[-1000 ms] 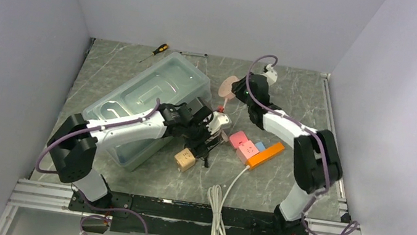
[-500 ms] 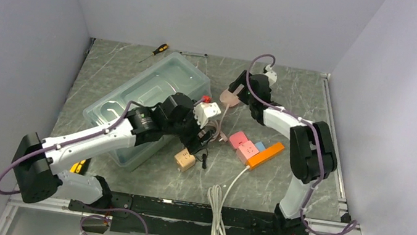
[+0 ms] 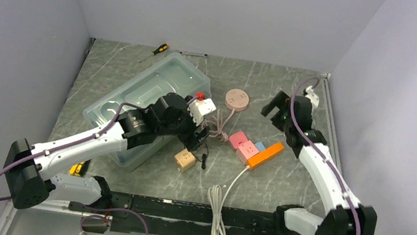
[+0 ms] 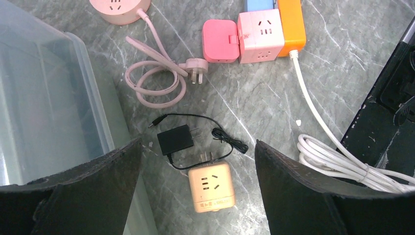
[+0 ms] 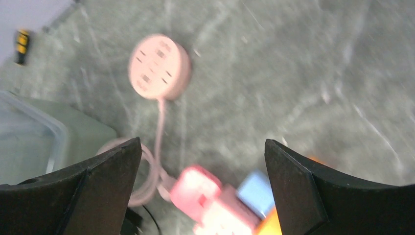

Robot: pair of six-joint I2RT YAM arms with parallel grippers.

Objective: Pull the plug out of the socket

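A black plug [image 4: 175,139] with a thin black cord lies on the table, its prongs bare, just apart from a beige cube socket [image 4: 211,186]. A pink plug [image 4: 197,66] on a looped pink cord lies free beside a pink cube socket [image 4: 220,34]. The cord runs to a round pink socket [image 3: 237,99] that rests flat on the table. My left gripper [image 4: 198,141] hangs open above the black plug and the beige cube [image 3: 185,159], holding nothing. My right gripper [image 5: 203,141] is open and empty, up in the air to the right of the round socket [image 5: 159,66].
A clear plastic bin [image 3: 135,91] lies left of my left gripper [image 3: 198,133]. Pale pink, blue and orange socket blocks [image 3: 263,154] sit mid-table, with a coiled white cable [image 3: 217,203] towards the front. A screwdriver [image 3: 159,49] lies at the back edge.
My right gripper opened, and the round pink socket it held in the air now lies on the table. The right arm swung away to the right. My left gripper opened wider and drew back slightly.
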